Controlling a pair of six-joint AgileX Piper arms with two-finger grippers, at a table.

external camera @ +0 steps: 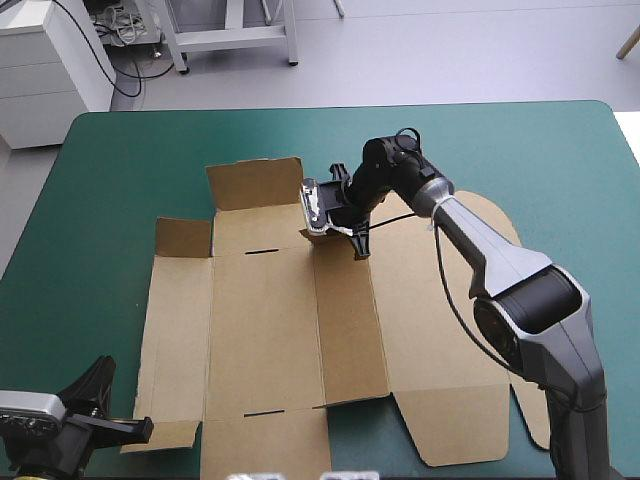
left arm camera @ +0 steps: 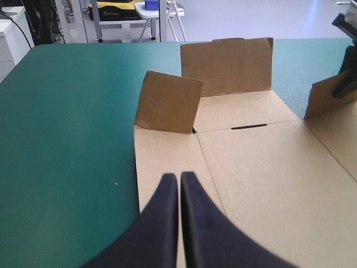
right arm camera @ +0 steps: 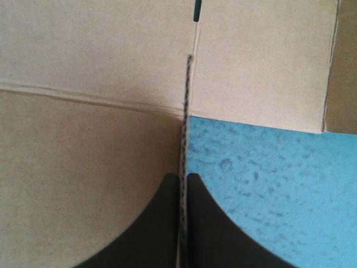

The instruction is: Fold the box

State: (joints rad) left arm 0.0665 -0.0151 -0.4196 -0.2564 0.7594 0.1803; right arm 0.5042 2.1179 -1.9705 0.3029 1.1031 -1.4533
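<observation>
At centre of the tabletop (external camera: 520, 150) the box (external camera: 265, 330) lies mostly flat, w/ a far flap (external camera: 255, 183) & a small corner flap (external camera: 184, 237) up toward 12 o'clock; no tray formed yet & nothing sits in it. Right gripper (right arm camera: 183, 176), approx 1 o'clock on the sheet, is clamped nearly closed on a thin board edge seen end-on, while left gripper (left arm camera: 179, 176) is pinched together, holding nothing, at the 7 o'clock corner. Risk: w/ nothing pinning the sheet, a quick swing could skid the whole box or let that edge slip out, prob. dropping the wall flat.

No legible text, labels or numbers anywhere.
</observation>
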